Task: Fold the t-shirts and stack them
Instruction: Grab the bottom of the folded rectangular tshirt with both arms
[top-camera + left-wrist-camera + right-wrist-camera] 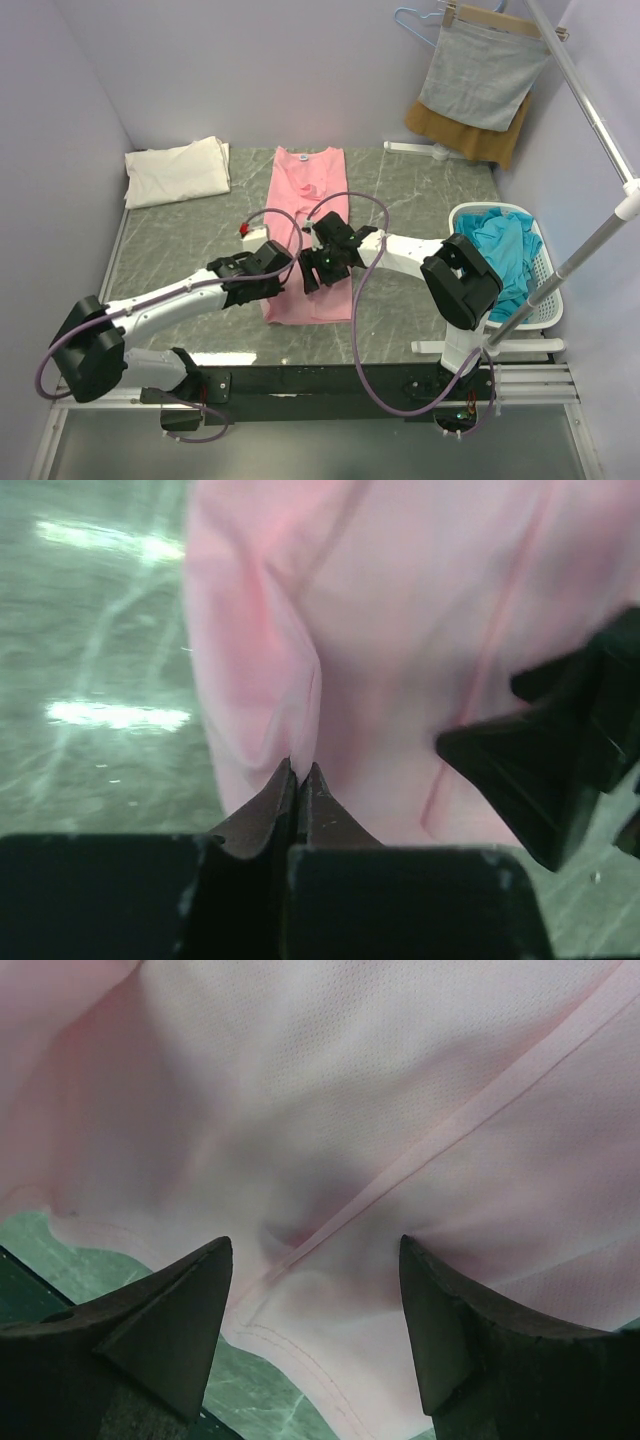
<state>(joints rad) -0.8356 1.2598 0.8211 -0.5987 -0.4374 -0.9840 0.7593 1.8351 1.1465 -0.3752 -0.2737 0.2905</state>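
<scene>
A pale pink t-shirt [308, 190] lies as a long narrow strip down the middle of the grey-green table [180, 250]. My left gripper [284, 272] is at the shirt's near left edge. In the left wrist view it [302, 767] is shut on a pinched fold of the pink shirt [400, 600]. My right gripper [318, 268] is over the shirt's near part. In the right wrist view it [315, 1250] is open, its fingertips pressing down on the pink cloth [340, 1080] astride a seam near the hem. A folded cream-white t-shirt [178, 170] lies at the back left. Teal-blue t-shirts [505, 250] fill a basket.
The white basket [545, 300] stands at the right edge. A grey cloth [480, 75] hangs on a hanger over a mustard-brown cloth [470, 135] at the back right. A white pole [590, 110] slants along the right side. A small red part sits on my left gripper's wrist.
</scene>
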